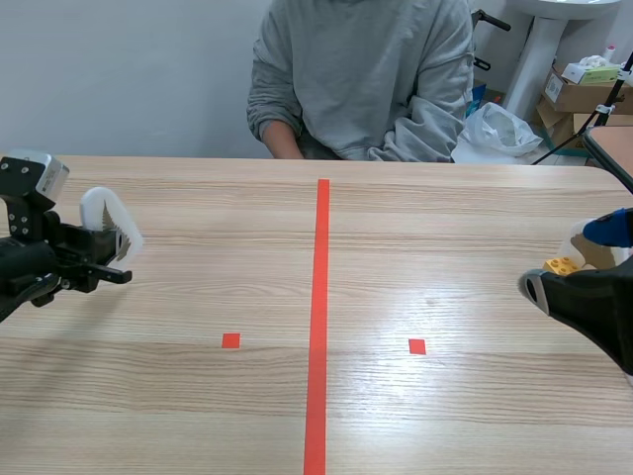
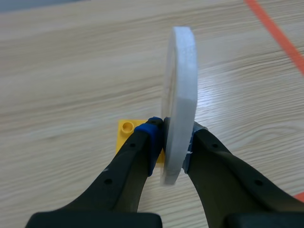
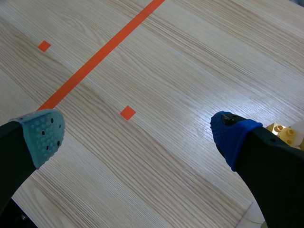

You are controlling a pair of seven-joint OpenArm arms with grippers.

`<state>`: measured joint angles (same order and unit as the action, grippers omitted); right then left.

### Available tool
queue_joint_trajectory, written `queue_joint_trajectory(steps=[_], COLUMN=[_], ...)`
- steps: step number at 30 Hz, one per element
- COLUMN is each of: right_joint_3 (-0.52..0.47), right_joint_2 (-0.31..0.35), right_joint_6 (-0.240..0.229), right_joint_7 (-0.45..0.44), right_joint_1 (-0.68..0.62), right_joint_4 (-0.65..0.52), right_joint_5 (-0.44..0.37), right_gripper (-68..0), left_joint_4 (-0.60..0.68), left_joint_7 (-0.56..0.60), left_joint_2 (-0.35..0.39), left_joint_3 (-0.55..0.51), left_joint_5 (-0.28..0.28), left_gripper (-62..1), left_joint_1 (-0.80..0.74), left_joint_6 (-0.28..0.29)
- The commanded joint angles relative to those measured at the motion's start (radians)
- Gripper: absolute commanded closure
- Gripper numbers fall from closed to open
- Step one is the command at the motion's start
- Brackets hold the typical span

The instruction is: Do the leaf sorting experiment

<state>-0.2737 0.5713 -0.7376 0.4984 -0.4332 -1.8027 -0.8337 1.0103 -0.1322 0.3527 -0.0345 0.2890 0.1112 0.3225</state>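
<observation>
1. Now, mid-left of frame, the left gripper (image 1: 107, 253) pinches a white disc (image 1: 107, 213) upright, likely ready for sorting.
2. Far right, the right gripper (image 3: 137, 135) gapes wide, empty, seemingly awaiting its turn.

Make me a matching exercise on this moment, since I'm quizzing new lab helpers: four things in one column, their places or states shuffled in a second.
Things
1. left pincer
2. right pincer
3. white disc
4. person

Places or states
A. across the table from the robot
B. open, holding nothing
C. shut on a thing
D. held upright on its edge

Pairs: 1-C, 2-B, 3-D, 4-A
</observation>
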Motion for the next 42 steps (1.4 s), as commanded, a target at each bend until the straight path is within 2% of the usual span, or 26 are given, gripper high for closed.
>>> queue_joint_trajectory(steps=[1,8,18,27,31,36,39,42], right_joint_3=[-0.013,-0.013,-0.013,-0.013,-0.013,-0.013,-0.013,-0.013], right_joint_2=[0.006,-0.002,-0.002,-0.024,-0.023,-0.023,-0.023,-0.023], right_joint_6=[-0.008,-0.008,-0.008,-0.008,-0.008,-0.008,-0.008,-0.008], right_joint_7=[-0.014,-0.015,-0.015,-0.015,-0.015,-0.015,-0.015,-0.014], right_joint_1=[0.002,0.001,0.001,0.002,0.004,0.004,0.004,0.009], right_joint_4=[-0.001,-0.001,-0.001,-0.001,-0.001,-0.001,-0.001,-0.001], right_joint_5=[-0.006,-0.007,-0.006,-0.007,-0.006,-0.006,-0.006,-0.006], right_gripper=[-63.8,-63.8,-63.8,-63.8,-63.8,-63.8,-63.8,-63.8], left_joint_4=[-0.035,-0.238,-0.480,-0.573,-0.602,-0.603,-0.603,-0.603], left_joint_7=[0.012,0.044,0.091,0.099,0.129,0.147,0.159,0.167], left_joint_2=[0.018,0.037,0.034,0.030,0.026,0.024,0.024,0.024], left_joint_3=[-0.007,-0.007,-0.007,-0.007,-0.007,-0.007,-0.007,-0.007], left_joint_5=[0.008,0.008,-0.003,-0.094,-0.101,-0.103,-0.102,-0.098], left_gripper=[-4.0,-4.0,-4.0,-4.0,-4.4,-16.2,-18.2,-25.2], left_joint_1=[0.058,0.201,0.344,0.374,0.374,0.373,0.373,0.373], left_joint_6=[0.001,-0.001,-0.081,-0.154,-0.156,-0.156,-0.156,-0.156])
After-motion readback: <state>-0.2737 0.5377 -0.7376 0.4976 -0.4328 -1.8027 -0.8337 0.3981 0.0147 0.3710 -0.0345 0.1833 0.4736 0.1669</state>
